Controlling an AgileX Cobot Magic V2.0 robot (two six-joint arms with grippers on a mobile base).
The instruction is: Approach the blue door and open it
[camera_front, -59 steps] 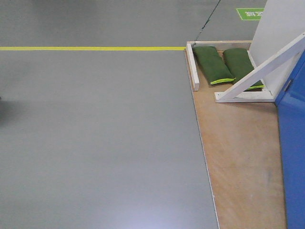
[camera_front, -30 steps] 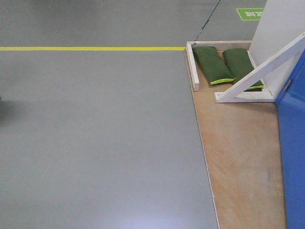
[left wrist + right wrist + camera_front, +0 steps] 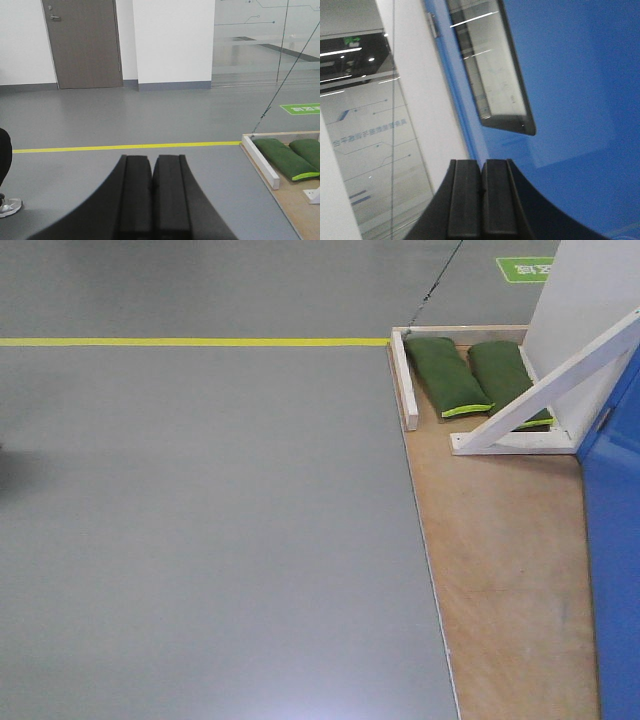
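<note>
The blue door (image 3: 615, 540) stands at the right edge of the front view, its foot on a plywood platform (image 3: 500, 540). It fills the right side of the right wrist view as a glossy blue panel (image 3: 570, 75) with a dark-framed window (image 3: 492, 70). Its handle is out of view. My right gripper (image 3: 481, 165) is shut and empty, pointing at the door's left edge. My left gripper (image 3: 152, 161) is shut and empty, aimed over the grey floor.
A white wall panel (image 3: 590, 300) with a diagonal brace (image 3: 545, 390) stands beside the door; two green sandbags (image 3: 475, 375) lie at its base. A yellow floor line (image 3: 190, 341) crosses ahead. A grey room door (image 3: 82, 42) and glass wall (image 3: 265, 35) stand beyond.
</note>
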